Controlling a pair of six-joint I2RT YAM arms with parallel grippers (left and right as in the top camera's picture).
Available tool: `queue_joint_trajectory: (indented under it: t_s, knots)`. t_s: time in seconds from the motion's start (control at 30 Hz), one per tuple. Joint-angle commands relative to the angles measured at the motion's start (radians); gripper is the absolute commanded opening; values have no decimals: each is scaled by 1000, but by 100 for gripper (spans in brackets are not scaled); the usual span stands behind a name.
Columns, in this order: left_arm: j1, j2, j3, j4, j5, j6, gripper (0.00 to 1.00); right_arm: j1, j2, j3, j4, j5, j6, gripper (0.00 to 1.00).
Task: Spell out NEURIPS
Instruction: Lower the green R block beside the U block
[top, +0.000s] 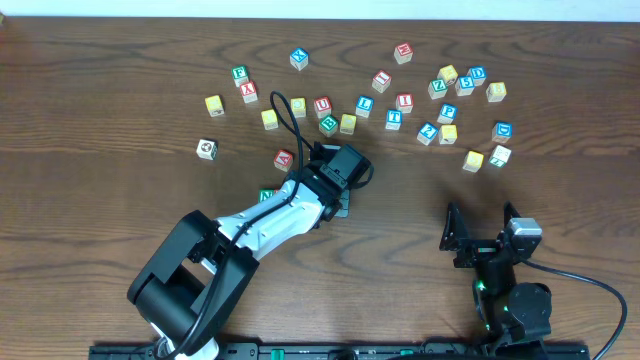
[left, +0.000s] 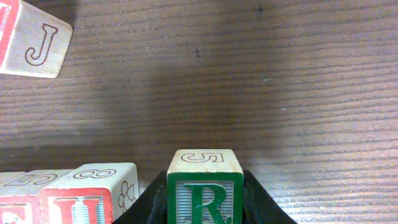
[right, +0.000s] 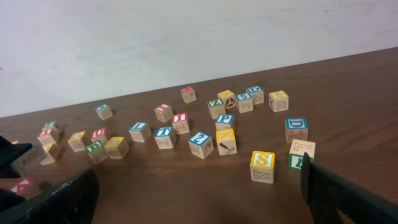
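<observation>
**Hazards, lower left to right of the left wrist view**

1. A red-edged cube (left: 11, 208) is cut off by the lower left corner, and its letter cannot be read in full. The U cube (left: 84, 198) stands just beside it.
2. The left tool (left: 204, 210) is closed on the R cube (left: 203, 186), one jaw on each side face, at bottom centre. The letter faces the camera upright.
3. Only a narrow gap separates the R cube from the U cube, and the tool's left jaw fills it. When the jaws open, that jaw is likely to shove the U cube sideways and break the row.
4. Whether the R cube touches the worktop (left: 298, 93) cannot be told. If it is released above the surface, it may drop, tip or turn its letter away.
5. If it is released too far right, the spacing becomes uneven.

**Surroundings**

- The J cube (left: 37, 40) lies tilted at upper left, well apart, and is no obstacle.
- The worktop to the right of the R cube is bare in this view, so later letters have room.
- In the overhead view, loose cubes (top: 394, 119) spread across the upper centre and upper right. Similar cubes sit close together, so a wrong pick is possible.
- The right tool (top: 479, 231) sits at lower right with its jaws spread wide, holding nothing.
- The S cube (right: 262, 167) stands ahead of it at lower right of the right wrist view, with another cube just beside it crowding one side.
</observation>
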Motion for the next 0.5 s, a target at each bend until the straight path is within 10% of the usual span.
queue_joint_trajectory:
  t_s: [0.0,0.47]
  knots:
    - [1,21,-10,-5,-27,-33,8,-3,-2,-1,-4,-2,8,99]
    - [-3,21,-10,-48,-1,-55,7,-3,-2,-1,-4,-2,8,99]
